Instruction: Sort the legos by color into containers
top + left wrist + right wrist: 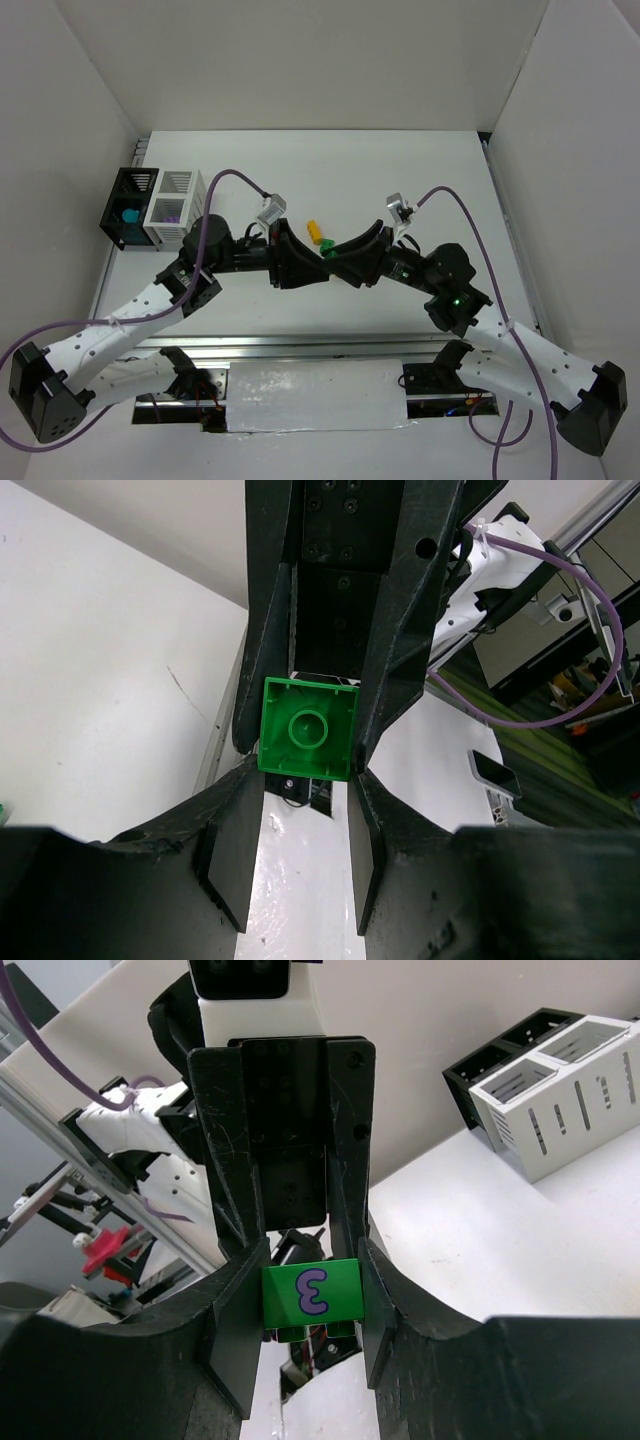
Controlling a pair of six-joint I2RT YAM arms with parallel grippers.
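Note:
My two grippers meet tip to tip at mid-table. My right gripper point(312, 1295) is shut on a green lego point(311, 1298) with a purple "3" on it; its fingers point(385, 680) flank the brick's hollow underside point(308, 728) in the left wrist view. My left gripper point(307, 785) is shut on the same brick. In the top view the left gripper point(315, 262) and right gripper point(343, 262) face each other with the green brick point(328, 244) between them. A yellow-orange lego point(315, 231) lies just behind. The black container point(118, 212) holds a teal lego point(130, 214); the white container point(182, 190) holds a purple one point(170, 212).
The two bins stand together at the far left edge of the table and also show in the right wrist view, white point(560, 1100) in front of black point(495, 1065). White walls enclose the table. Purple cables point(235, 175) arch over both arms.

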